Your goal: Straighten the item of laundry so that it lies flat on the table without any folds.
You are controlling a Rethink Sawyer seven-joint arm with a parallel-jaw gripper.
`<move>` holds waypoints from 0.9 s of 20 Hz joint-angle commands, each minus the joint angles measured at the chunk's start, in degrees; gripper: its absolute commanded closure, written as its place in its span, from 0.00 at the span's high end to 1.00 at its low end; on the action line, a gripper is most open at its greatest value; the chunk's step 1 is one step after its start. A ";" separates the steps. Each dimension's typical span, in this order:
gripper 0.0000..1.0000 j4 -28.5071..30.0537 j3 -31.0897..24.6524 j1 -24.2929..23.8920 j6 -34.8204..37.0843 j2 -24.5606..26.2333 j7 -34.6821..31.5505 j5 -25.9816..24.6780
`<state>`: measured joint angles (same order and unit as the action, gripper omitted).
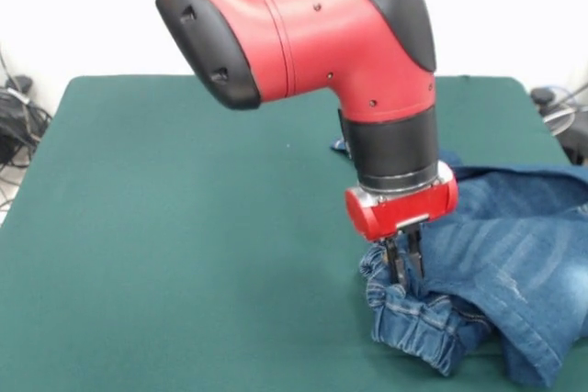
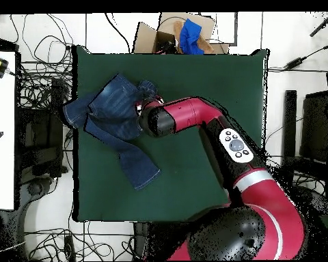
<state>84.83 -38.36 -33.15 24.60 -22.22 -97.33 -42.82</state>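
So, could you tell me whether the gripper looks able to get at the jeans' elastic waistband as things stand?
Probably yes: the gripper is already down at the bunched waistband of the jeans, its fingers close together on the denim, with some of it between them.

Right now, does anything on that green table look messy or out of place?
Yes. The small blue denim jeans lie crumpled near one edge of the dark green felt table, the elastic waistband bunched under the robot's tool. From overhead, part of the jeans hangs past the table's edge, legs splayed apart.
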 commanded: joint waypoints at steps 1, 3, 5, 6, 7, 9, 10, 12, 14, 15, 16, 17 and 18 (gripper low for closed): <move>0.00 12.65 4.44 -1.71 7.34 -11.73 4.27 -0.38; 0.00 16.89 4.49 -3.84 8.92 -18.32 5.08 1.11; 0.00 17.92 4.15 -5.69 10.20 -22.10 7.14 1.83; 0.00 17.52 3.55 -6.96 11.49 -22.73 8.83 2.43; 0.00 16.73 2.57 -8.37 13.17 -22.71 11.15 3.00; 0.00 15.07 0.99 -10.81 16.54 -22.84 15.28 3.90; 0.00 14.42 -0.01 -12.01 18.05 -23.14 17.40 4.12; 0.00 12.28 -1.37 -13.17 20.89 -22.65 20.18 4.11; 0.00 10.51 -2.46 -14.00 23.15 -21.91 22.18 3.88; 0.00 10.34 -2.69 -14.24 23.53 -21.19 22.55 3.36; 0.00 10.30 -3.00 -14.60 23.64 -20.51 22.90 2.93; 0.00 10.42 -2.91 -14.55 24.36 -19.88 23.02 2.55; 0.00 11.39 -2.64 -14.84 24.23 -19.68 22.66 2.07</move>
<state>95.41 -38.64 -46.55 40.68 -41.80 -93.24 -39.50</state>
